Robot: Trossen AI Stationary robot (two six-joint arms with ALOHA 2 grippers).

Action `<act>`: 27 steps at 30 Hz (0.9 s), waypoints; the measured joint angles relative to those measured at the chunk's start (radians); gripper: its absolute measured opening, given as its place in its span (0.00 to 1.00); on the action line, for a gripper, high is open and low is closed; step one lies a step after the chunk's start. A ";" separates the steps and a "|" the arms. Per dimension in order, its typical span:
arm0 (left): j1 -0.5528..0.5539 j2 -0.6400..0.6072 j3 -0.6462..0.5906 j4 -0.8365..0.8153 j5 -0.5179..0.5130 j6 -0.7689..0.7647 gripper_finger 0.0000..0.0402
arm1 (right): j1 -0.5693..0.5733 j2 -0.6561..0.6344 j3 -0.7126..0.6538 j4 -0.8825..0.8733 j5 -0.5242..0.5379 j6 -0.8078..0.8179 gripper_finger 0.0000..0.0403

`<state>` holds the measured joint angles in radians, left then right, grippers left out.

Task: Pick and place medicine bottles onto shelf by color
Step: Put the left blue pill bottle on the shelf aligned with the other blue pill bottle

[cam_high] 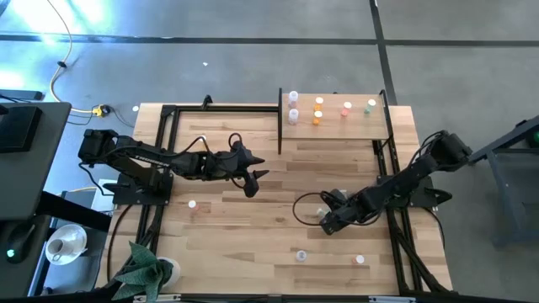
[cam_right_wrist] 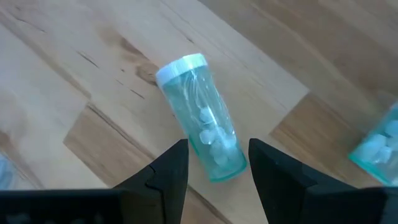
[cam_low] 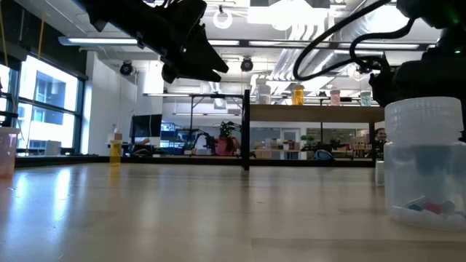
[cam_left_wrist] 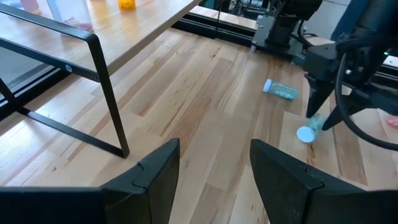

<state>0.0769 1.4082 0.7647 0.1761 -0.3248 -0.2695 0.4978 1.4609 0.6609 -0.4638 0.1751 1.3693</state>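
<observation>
A green medicine bottle [cam_right_wrist: 202, 142] with a white cap lies on its side on the tabletop. My right gripper [cam_right_wrist: 216, 163] hangs over it, open and pointing steeply down, one finger on either side of the bottle's bottom end; whether they touch it I cannot tell. A second green bottle [cam_right_wrist: 378, 146] lies close by. My left gripper [cam_high: 253, 179] waits open above the table's middle, holding nothing. The shelf [cam_high: 358, 128] stands at the far right and bears clear-white [cam_high: 293, 115], orange [cam_high: 318, 103], pink [cam_high: 346, 108] and green [cam_high: 370, 105] bottles, upright in columns.
Loose bottles stand on the table at the left [cam_high: 192, 204] and near the front edge [cam_high: 301, 254] [cam_high: 360, 260]. A clear bottle [cam_low: 426, 167] stands right before the low camera. Black shelf posts [cam_left_wrist: 106, 81] rise beside my left gripper. A green plant [cam_high: 145, 269] sits at the near left corner.
</observation>
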 joint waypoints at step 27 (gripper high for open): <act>0.000 0.000 0.000 0.000 0.000 0.001 0.46 | -0.065 0.016 -0.002 -0.013 -0.022 -0.190 0.19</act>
<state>0.0769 1.4082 0.7650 0.1761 -0.3248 -0.2687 0.4326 1.4765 0.6587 -0.4767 0.1528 1.1790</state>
